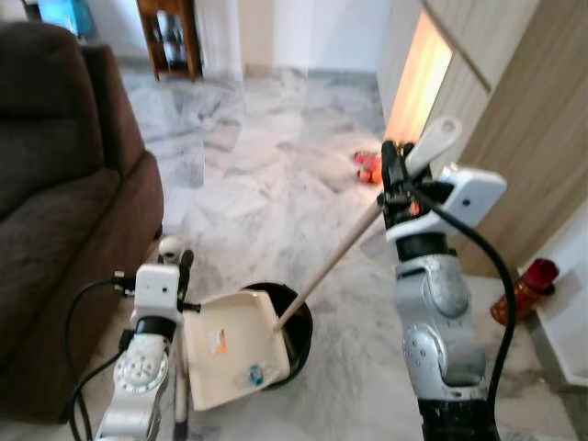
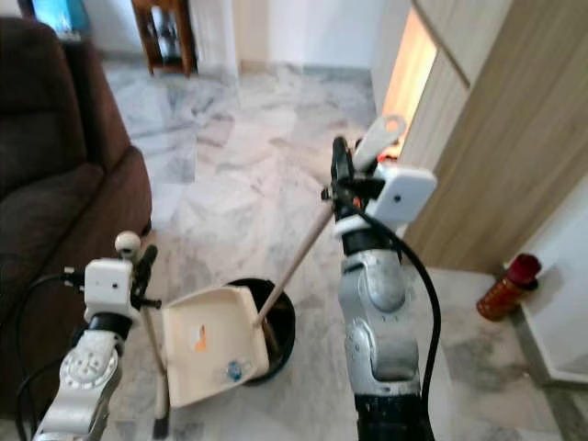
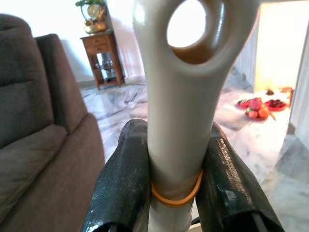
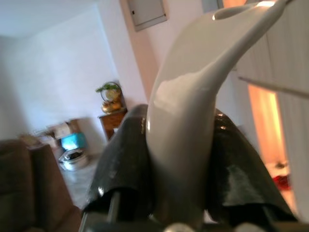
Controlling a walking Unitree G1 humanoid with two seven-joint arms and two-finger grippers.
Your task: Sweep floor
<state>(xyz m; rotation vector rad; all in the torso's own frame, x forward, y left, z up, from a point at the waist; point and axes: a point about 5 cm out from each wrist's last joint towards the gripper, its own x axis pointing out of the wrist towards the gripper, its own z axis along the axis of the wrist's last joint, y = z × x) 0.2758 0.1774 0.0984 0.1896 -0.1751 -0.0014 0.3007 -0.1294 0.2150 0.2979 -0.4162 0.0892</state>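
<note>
My left gripper (image 1: 185,266) is shut on the pale upright handle (image 3: 181,121) of a broom, black fingers (image 3: 123,188) pressed on both sides just above an orange rubber band. A cream dustpan is held tilted over a round black bin in front of me, with a small bluish scrap (image 1: 257,374) near its lower edge. My right gripper (image 1: 393,179) is raised and shut on the dustpan's white handle end (image 4: 186,130). The dustpan's stick (image 1: 335,257) slants down to the edge of the pan.
A brown sofa (image 1: 64,211) fills the left side, close to my left arm. A wooden cabinet wall (image 1: 524,119) runs along the right, with a red bottle (image 1: 525,287) at its foot. Red and orange items (image 1: 367,165) lie on the floor ahead. A wooden side table (image 1: 170,37) stands far back.
</note>
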